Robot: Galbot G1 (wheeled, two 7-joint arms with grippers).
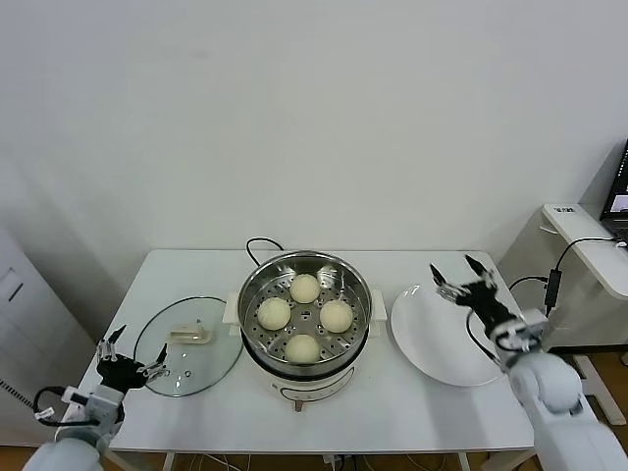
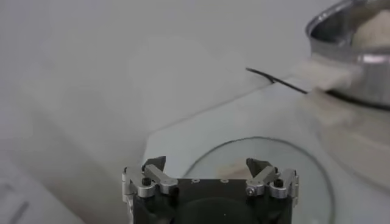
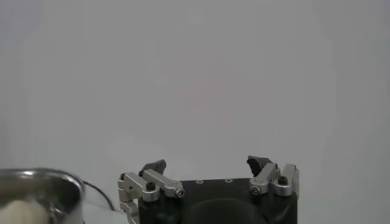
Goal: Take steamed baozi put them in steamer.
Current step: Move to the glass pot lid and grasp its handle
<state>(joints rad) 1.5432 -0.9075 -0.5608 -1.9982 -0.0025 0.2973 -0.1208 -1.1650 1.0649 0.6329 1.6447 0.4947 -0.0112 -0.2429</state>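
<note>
The shiny steel steamer [image 1: 257,284] stands at the middle of the white table, and several cream-white baozi [image 1: 304,287] lie on its perforated tray. The steamer's rim also shows in the left wrist view [image 2: 341,45] and in the right wrist view [image 3: 42,181], where one baozi [image 3: 21,212] is partly in sight. My right gripper [image 1: 457,277] is open and empty, raised above the white plate [image 1: 432,334]. My left gripper [image 1: 131,354] is open and empty, raised at the table's front left, by the glass lid [image 1: 211,363]. Its fingertips [image 2: 154,163] show above the lid [image 2: 304,167].
The glass lid with a cream handle [image 1: 189,336] lies left of the steamer. A black cord [image 1: 259,245] runs behind the steamer. A white side table [image 1: 589,245] with cables stands at the far right. A grey cabinet [image 1: 25,304] stands at the left.
</note>
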